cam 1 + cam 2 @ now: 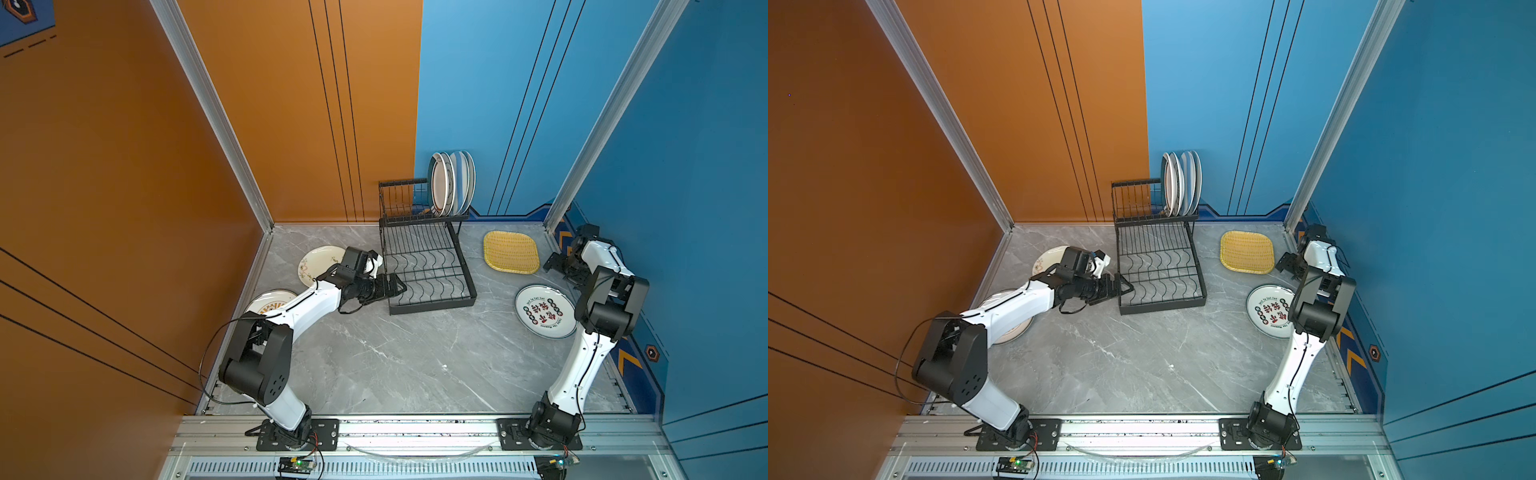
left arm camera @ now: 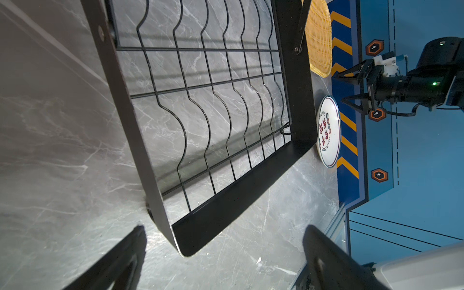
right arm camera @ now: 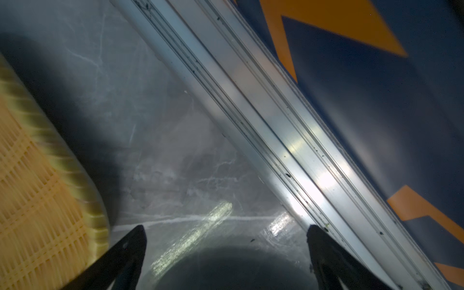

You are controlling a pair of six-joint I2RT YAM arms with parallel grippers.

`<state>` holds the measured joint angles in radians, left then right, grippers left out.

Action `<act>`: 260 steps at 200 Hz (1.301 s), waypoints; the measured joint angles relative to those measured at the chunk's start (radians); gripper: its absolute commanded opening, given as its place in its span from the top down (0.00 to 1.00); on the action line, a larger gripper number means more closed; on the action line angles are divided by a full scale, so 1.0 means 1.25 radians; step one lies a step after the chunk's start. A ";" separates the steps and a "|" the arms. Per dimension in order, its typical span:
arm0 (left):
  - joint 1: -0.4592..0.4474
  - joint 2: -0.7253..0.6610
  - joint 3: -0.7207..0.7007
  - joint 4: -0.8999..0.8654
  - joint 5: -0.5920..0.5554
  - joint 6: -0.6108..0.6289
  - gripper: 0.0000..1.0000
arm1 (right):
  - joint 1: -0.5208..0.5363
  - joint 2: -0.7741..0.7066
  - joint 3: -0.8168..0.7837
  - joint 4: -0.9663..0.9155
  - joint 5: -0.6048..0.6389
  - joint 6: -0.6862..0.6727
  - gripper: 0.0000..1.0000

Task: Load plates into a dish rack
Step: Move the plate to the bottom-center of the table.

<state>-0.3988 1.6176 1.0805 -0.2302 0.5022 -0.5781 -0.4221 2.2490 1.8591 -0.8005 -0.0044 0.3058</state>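
The black wire dish rack (image 1: 432, 306) (image 1: 1163, 306) (image 2: 238, 195) stands at the back middle. Several plates (image 1: 451, 183) (image 1: 1181, 185) stand upright in its raised rear tier; the lower tier holds nothing. A yellow woven tray (image 1: 511, 252) (image 3: 37, 200) and a white printed plate (image 1: 544, 311) (image 2: 329, 131) lie flat to the right. A cream plate (image 1: 318, 262) and another plate (image 1: 268, 301) lie to the left, partly under the left arm. My left gripper (image 1: 399, 286) (image 2: 226, 229) is open at the rack's front left corner. My right gripper (image 1: 552, 264) (image 3: 227, 227) is open, low beside the tray.
An aluminium rail (image 3: 276, 125) runs along the blue right wall, close to my right gripper. The orange wall closes the left side. The arms' mounting rail (image 1: 415, 428) crosses the front. Grey marble tabletop (image 1: 395, 361) lies between the arms.
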 measured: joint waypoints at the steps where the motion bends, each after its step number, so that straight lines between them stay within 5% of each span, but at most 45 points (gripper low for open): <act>1: 0.000 0.000 0.000 0.000 0.000 0.000 0.02 | 0.000 0.001 0.002 -0.002 -0.001 0.000 0.00; 139: -0.001 0.003 0.000 0.024 0.005 -0.005 0.02 | 0.003 0.015 -0.011 -0.106 -0.085 -0.024 0.00; 260: 0.016 0.005 -0.082 0.104 0.043 -0.006 0.02 | 0.134 -0.231 -0.349 -0.087 -0.158 -0.025 0.00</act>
<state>-0.3786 1.6234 0.9775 -0.1005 0.5560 -0.5854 -0.2543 1.9606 1.4235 -0.9092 -0.2020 0.2745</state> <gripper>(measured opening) 0.981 0.999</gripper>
